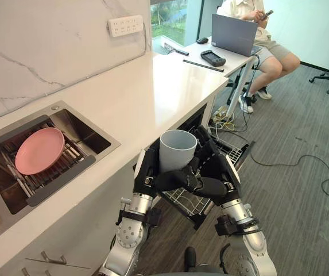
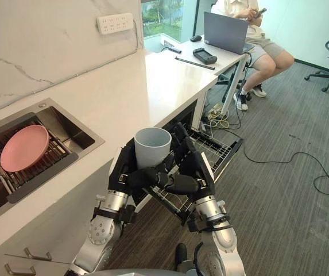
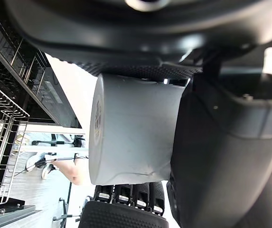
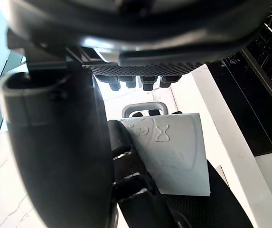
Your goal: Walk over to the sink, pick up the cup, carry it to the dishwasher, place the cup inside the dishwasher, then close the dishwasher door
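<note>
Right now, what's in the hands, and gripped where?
The grey cup, upright, clasped in the left hand alone, fingers wrapped round its lower sides.

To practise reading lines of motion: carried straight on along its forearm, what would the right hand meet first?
Likely the dishwasher rack pulled out ahead of the right hand, which is open beside the cup; depth is unclear.

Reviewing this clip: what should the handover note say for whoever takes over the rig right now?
Left robot hand: shut on the cup.
Right robot hand: open beside the cup on the other side.
Cup: grey, upright, held over the pulled-out dishwasher rack, away from the sink.
Done: cup picked up and brought to the open dishwasher.
Left: set the cup in the rack, let go, close the door.
</note>
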